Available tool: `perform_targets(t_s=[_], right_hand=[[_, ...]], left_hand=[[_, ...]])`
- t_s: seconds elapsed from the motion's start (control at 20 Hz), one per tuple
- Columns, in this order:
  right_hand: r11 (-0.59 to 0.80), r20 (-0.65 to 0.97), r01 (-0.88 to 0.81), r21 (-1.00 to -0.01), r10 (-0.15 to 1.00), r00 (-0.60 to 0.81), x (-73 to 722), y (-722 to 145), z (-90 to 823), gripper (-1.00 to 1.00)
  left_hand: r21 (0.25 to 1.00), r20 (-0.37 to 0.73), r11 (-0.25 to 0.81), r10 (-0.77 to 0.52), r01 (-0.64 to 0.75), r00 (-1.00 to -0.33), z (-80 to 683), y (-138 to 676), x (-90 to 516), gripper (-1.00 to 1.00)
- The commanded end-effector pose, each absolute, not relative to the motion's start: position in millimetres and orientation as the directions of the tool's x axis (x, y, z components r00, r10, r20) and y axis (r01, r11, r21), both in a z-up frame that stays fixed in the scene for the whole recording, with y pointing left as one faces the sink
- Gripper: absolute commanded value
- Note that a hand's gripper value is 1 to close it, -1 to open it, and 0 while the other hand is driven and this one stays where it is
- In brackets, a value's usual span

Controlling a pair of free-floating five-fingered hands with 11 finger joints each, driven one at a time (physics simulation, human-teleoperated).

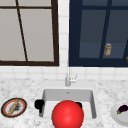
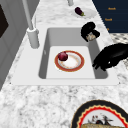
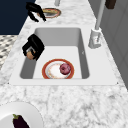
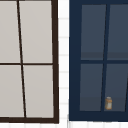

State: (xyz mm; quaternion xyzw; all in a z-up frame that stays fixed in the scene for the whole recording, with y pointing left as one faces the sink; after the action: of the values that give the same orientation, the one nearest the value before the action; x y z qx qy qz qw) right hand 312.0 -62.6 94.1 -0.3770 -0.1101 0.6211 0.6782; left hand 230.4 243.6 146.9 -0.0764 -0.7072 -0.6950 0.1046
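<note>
Fingers of my right robot hand [image 3: 33,46], centre left, pinch a small tan object [image 3: 30,55] over the sink [image 3: 57,35]; a firm grip seems advisable. Left robot hand [image 3: 35,11] hangs relaxed.

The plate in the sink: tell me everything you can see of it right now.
The plate is round, with an orange-red rim band and a pale, whitish centre; it looks like glazed ceramic. It lies flat on the floor of the sink, about midway between the front wall and the faucet side. A dark red, round fruit sits on it, off centre toward the faucet. No hand touches it; the right hand, fingers curled round a small tan thing, hovers at the sink's front edge.
</note>
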Motion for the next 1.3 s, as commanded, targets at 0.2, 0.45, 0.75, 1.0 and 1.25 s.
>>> perform_targets(t_s=[0.2, 0.45, 0.75, 1.0, 1.25], right_hand=[[-0.104, -0.29, -0.709, -0.698, 0.946, 0.147, 312, -75, 119, 1.0], [-0.116, -0.288, -0.648, -0.753, 0.943, 0.166, 307, -72, 137, 1.0], [-0.181, -0.32, -0.532, -0.827, 0.93, 0.18, 314, -64, 104, 1.0], [-0.173, -0.278, -0.455, -0.873, 0.945, 0.173, 315, -58, 86, 1.0], [-0.131, -0.207, -0.381, -0.915, 0.964, 0.168, 317, -52, 60, 1.0]], left_hand=[[0.967, 0.254, 0.022, -0.037, 0.253, -0.966, 147, 244, 230, 0.0], [0.967, 0.254, 0.022, -0.037, 0.253, -0.966, 147, 244, 230, 0.0], [0.967, 0.254, 0.022, -0.037, 0.253, -0.966, 147, 244, 230, 0.0], [0.967, 0.254, 0.022, -0.037, 0.253, -0.966, 147, 244, 230, 0.0], [0.967, 0.254, 0.022, -0.037, 0.253, -0.966, 147, 244, 230, 0.0]])
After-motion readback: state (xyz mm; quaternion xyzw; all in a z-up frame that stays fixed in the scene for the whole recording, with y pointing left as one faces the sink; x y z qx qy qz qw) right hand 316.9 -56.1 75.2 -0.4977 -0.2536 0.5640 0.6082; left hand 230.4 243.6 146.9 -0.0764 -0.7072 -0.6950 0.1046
